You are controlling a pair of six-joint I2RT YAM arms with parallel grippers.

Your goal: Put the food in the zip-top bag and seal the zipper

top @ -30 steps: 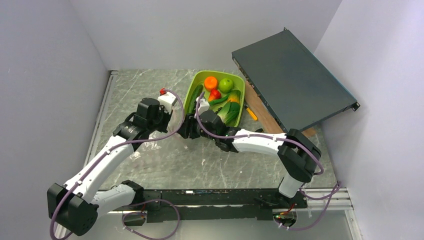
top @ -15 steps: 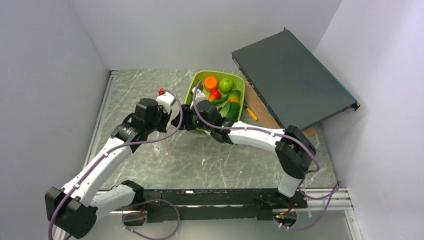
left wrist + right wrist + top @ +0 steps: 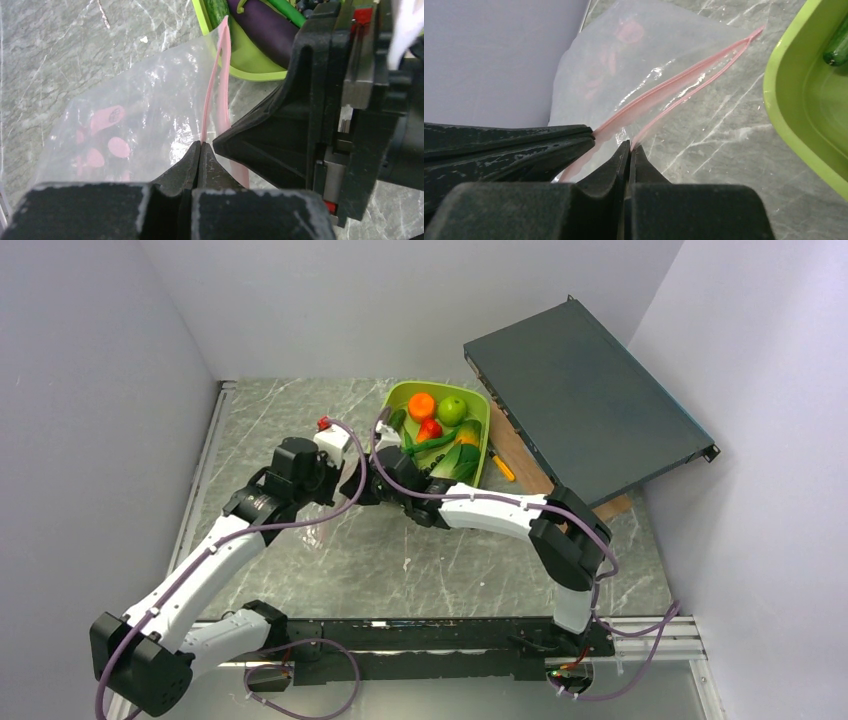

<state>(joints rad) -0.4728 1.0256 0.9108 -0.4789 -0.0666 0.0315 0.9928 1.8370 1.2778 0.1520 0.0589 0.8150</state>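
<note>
The zip-top bag [image 3: 140, 110] hangs clear and crinkly between my two grippers, just left of the lime-green tray [image 3: 478, 455]. Its pink zipper [image 3: 694, 67] is parted into two lips. My left gripper [image 3: 201, 146] is shut on one lip. Facing it, my right gripper [image 3: 631, 145] is shut on the other lip. The food lies in the tray: an orange [image 3: 421, 405], a green apple [image 3: 452, 410], a red pepper [image 3: 430, 428], a purple eggplant [image 3: 262, 27] and a cucumber [image 3: 217, 10]. No food shows inside the bag.
A dark flat rack unit [image 3: 585, 400] leans over a wooden board [image 3: 520, 455] right of the tray. An orange-handled screwdriver [image 3: 502, 466] lies between the board and the tray. White walls close in the left, back and right sides.
My right gripper has moved left to the bag's mouth beside the left gripper and shut on the zipper's free lip. The left gripper has kept its grip and barely shifted.
</note>
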